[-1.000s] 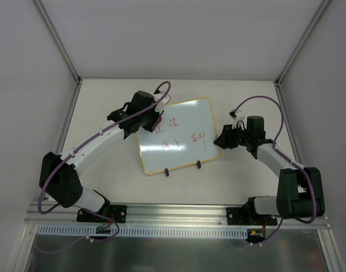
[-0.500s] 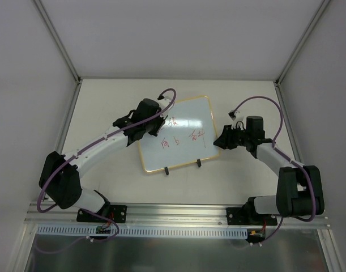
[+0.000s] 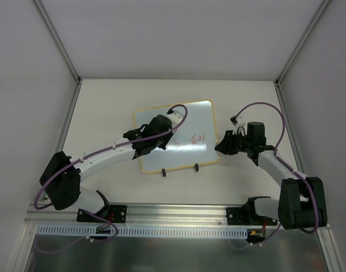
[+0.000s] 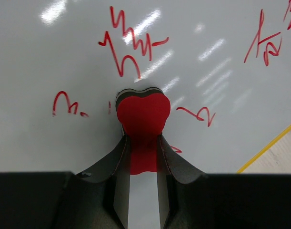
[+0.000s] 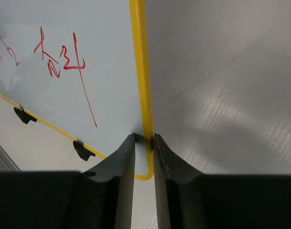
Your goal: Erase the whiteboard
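Whiteboard [image 3: 198,116], a small white rectangle with rounded corners and a thin pale-yellow frame, stands tilted at the centre of the overhead view on the pale table [image 3: 105,102], its two small black feet [image 3: 163,172] along the lower edge. From the left, the left gripper [image 4: 143,143] is clamped tight on a red heart-shaped eraser [image 4: 143,112], which presses on the white surface. A second ago this arm sat over the board's upper-left corner; it has since swept down and to the right, toward the middle, and that corner is now uncovered and looks wiped. The red handwriting [image 4: 128,45] has thinned: the characters at the upper left are gone from the overhead view, only broken strokes lie around the eraser in the left wrist view, and one whole group remains right of centre. The task therefore seems partly done, with the middle and right still to be rubbed. The board has also slid slightly to the left. At the right, the right gripper [image 5: 144,138] has drawn its jaws in to a narrow gap astride the yellow frame [image 5: 138,47] near the board's lower-right corner, probably to steady it; whether it truly pinches the frame cannot be told.
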Available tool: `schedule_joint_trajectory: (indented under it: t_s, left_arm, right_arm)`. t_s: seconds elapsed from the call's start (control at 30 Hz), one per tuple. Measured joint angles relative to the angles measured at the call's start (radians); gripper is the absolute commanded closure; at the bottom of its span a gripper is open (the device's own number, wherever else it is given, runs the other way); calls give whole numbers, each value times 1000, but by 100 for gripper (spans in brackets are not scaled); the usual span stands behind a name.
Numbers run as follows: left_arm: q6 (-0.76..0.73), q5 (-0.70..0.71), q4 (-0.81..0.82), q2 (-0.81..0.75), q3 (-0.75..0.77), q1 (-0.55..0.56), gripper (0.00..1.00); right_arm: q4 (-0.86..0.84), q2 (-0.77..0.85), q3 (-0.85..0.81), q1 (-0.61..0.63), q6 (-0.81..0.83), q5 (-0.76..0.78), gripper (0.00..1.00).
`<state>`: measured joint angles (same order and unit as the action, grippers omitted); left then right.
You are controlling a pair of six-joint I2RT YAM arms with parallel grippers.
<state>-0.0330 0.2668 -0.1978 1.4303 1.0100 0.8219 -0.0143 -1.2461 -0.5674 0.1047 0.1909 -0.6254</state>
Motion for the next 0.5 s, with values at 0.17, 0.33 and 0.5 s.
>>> schedule_joint_trajectory:
  t_s: [0.17, 0.33, 0.5]
  left_arm:
    - [52, 45, 9, 27, 0, 64, 100]
    - [86, 122, 3, 18, 0, 69, 100]
    - [81, 219, -10, 10, 26, 46, 100]
  right_arm:
    - [1, 18, 13, 8, -7, 26, 89]
    - [5, 58, 29, 29, -10, 61, 90]
    - [18, 76, 35, 41, -11, 85, 95]
